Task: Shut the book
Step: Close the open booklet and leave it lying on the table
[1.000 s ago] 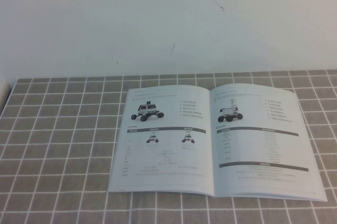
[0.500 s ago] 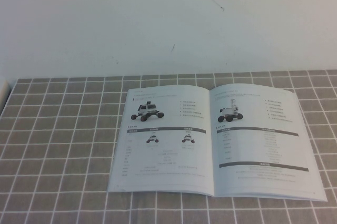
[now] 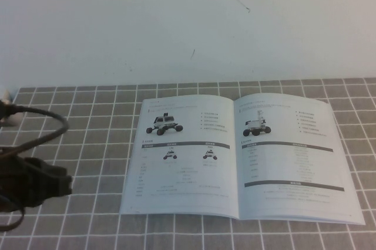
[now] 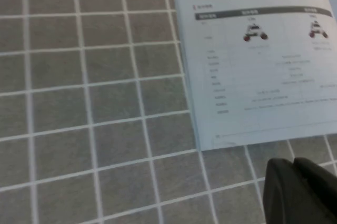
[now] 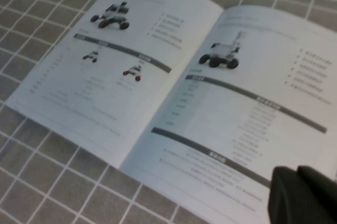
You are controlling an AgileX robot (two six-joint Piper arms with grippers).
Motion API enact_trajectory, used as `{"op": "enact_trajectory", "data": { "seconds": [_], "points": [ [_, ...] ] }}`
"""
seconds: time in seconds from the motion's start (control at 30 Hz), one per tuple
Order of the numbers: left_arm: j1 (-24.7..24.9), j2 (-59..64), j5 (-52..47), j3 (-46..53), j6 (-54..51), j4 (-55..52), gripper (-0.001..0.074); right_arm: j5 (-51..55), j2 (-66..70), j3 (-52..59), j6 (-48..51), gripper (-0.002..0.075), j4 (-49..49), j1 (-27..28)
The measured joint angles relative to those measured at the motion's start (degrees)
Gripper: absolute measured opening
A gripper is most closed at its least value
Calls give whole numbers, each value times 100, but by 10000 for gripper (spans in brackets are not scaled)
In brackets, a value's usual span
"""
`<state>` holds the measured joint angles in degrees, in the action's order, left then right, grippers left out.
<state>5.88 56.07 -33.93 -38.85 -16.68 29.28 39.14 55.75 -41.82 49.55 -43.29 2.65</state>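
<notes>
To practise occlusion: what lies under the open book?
Checked tablecloth shows around the book; anything beneath it is covered. The left gripper is off its left side, right gripper by its right page.

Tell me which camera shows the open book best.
High view: the whole book lies open, both pages visible. Right wrist view crops the right page, with the right claw near it. Left wrist view shows only the left page, with the left claw near its corner.

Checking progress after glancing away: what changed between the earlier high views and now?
The left arm has entered the high view at the table's left side, with the left gripper near the book's near-left corner. Nothing was taken hold of. The right gripper, outside the high view, sits by the book's right page. The book stayed open, flat and unmoved.
</notes>
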Motion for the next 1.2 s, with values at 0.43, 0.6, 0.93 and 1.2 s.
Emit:
{"op": "enact_trajectory", "data": {
  "seconds": [0.43, 0.6, 0.93, 1.2],
  "points": [
    [0, 2040, -99, -46, -3537, 4476, -4, -1292, 2808, -108, 679, -3, -277, -971],
    [0, 2543, 231, -46, -4155, 5397, -4, -1426, 3660, -505, 696, -3, 22, -992],
    [0, 3271, 1398, -301, -4579, 5687, -4, -1574, 5033, -897, 615, -3, 108, -992],
    [36, 4219, 1238, -958, -4575, 5640, -4, -1525, 5110, -964, 592, -3, 119, -992]
  ]
}}
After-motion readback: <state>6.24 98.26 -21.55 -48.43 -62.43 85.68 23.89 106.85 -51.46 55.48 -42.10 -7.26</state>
